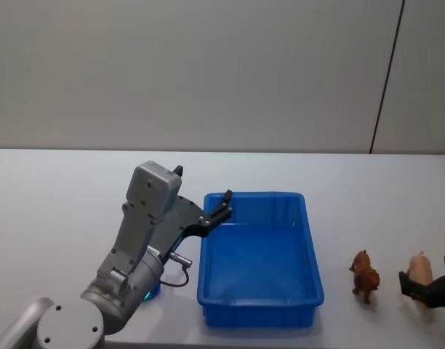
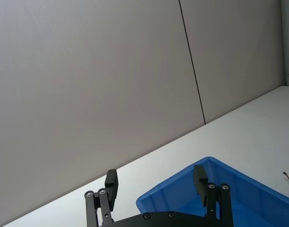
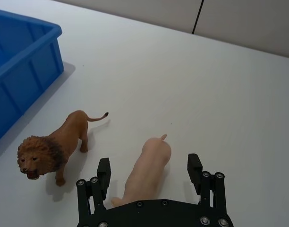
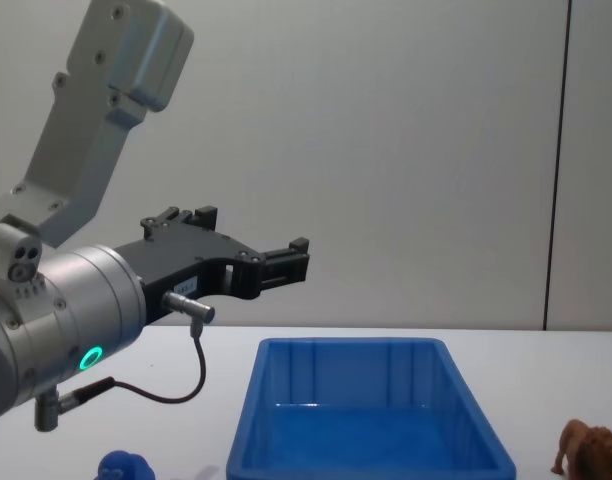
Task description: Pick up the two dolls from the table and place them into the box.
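Observation:
The brown lion doll [image 1: 365, 275] stands on the table right of the blue box [image 1: 307, 240]; it also appears in the right wrist view [image 3: 55, 146] and the chest view [image 4: 591, 450]. The pale pink doll [image 1: 419, 265] lies just right of the lion. My right gripper [image 1: 426, 273] is open, its fingers [image 3: 103, 171] on either side of the pink doll [image 3: 147, 168] without clamping it. My left gripper [image 1: 202, 183] hangs open and empty in the air above the box's left rim [image 4: 248, 230], with the box [image 2: 220, 187] below its fingers [image 2: 199, 178].
A small round blue toy [image 4: 124, 467] sits on the table left of the box, under my left arm. The box interior [image 4: 286, 385] holds nothing. A grey wall rises behind the white table [image 1: 62, 189].

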### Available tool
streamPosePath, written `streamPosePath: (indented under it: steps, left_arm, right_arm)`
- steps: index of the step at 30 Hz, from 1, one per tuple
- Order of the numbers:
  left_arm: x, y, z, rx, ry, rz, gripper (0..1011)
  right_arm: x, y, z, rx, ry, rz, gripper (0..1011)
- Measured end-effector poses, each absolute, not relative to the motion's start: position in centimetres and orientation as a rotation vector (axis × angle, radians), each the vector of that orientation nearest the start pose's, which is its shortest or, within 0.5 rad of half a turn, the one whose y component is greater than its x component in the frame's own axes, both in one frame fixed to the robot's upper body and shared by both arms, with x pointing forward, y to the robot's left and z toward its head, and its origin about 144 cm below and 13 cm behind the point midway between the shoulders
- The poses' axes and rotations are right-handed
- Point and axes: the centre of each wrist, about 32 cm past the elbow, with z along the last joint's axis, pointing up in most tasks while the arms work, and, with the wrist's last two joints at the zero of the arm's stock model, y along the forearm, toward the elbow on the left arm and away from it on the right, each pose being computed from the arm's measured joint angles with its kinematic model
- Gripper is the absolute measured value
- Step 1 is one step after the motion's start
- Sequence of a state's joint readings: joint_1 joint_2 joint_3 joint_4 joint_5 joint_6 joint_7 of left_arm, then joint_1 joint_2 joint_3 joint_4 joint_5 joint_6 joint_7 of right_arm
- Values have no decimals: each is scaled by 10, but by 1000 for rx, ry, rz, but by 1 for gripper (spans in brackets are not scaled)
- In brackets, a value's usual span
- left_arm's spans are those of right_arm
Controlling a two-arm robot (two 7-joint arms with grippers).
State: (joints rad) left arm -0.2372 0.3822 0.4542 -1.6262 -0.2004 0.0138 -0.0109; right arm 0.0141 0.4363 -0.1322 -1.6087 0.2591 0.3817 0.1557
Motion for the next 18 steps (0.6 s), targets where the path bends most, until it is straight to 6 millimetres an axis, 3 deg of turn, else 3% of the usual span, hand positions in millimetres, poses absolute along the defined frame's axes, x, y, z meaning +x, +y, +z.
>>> streamPosePath:
  steps: [8, 18]
  left_arm:
    - [492, 198, 1204, 61, -268, 1124, 1003]
    - [492, 198, 1204, 61, -268, 1124, 1003]
  right_arm:
    - [463, -307, 1160, -450, 213, -1275, 1001]
    - [467, -303, 1157, -467, 253, -1268, 756]
